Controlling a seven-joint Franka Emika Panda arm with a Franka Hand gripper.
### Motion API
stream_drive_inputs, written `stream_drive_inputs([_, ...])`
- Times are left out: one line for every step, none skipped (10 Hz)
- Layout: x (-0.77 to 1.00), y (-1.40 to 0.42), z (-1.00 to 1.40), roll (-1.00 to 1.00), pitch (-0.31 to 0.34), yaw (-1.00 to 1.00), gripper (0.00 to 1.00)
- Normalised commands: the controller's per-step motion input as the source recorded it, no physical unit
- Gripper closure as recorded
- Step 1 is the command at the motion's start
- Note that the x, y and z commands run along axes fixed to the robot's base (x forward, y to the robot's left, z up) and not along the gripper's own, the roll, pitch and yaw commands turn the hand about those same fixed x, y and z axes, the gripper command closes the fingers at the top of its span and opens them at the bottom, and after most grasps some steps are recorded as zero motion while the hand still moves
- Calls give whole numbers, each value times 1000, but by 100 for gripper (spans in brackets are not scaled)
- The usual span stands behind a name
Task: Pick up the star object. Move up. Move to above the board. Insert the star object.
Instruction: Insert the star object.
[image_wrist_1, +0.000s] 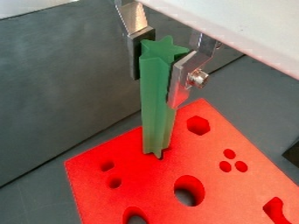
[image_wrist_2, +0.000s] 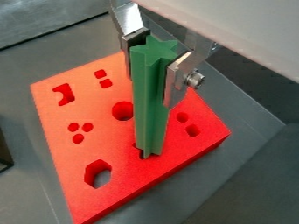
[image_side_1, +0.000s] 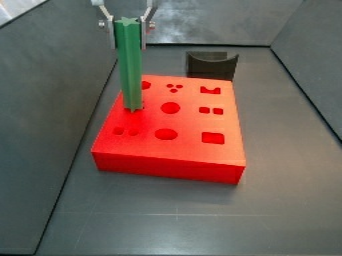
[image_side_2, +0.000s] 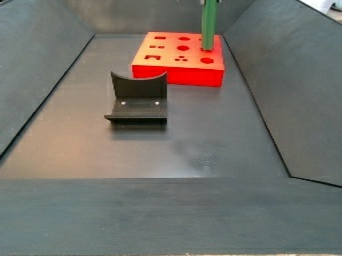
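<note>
star object (image_wrist_2: 149, 101) upright, clamped in gripper (image_wrist_2: 158, 54) jaws

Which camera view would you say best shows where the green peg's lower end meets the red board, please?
A wrist view: the green peg, held upright by the gripper, visibly meets the red board. Both side views show the peg smaller; in one, its top is cut off.

Robot lab test cell, dark grey walled bin floor (image_side_2: 201, 150); fixture (image_side_2: 136, 98), red peg board (image_side_1: 174, 140)

One star object (image_side_1: 131, 65), one board (image_side_1: 174, 135), one gripper (image_wrist_1: 162, 54), one fixture (image_side_2: 136, 99).
</note>
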Motion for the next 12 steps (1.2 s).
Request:
stream_drive_inputs([0, 89, -309, 0, -1, -29, 100])
stream_drive_inputs([0, 0, -57, 19, -50, 0, 100])
stream_drive_inputs([0, 0, -117, 10, -59, 0, 100])
stream_drive_inputs([0, 0, -151, 9, -50, 0, 100])
stream_drive_inputs([-37, 0, -171, 0, -26, 0, 100])
stream_drive_inputs([-74, 74, -311, 0, -124, 0, 100])
stream_drive_inputs([-54, 0, -366, 39, -266, 0, 100])
stream_drive_inputs([-37, 0, -380, 26, -271, 0, 100])
stream_drive_inputs([-51, 0, -554, 0, 0, 3, 100])
stream_drive_inputs([-20, 0, -554, -27, 41, 0, 100])
stream_drive_inputs([-174, 0, -454, -61, 0, -83, 100])
stream_drive_inputs([0, -23, -434, 0, -136, -51, 100])
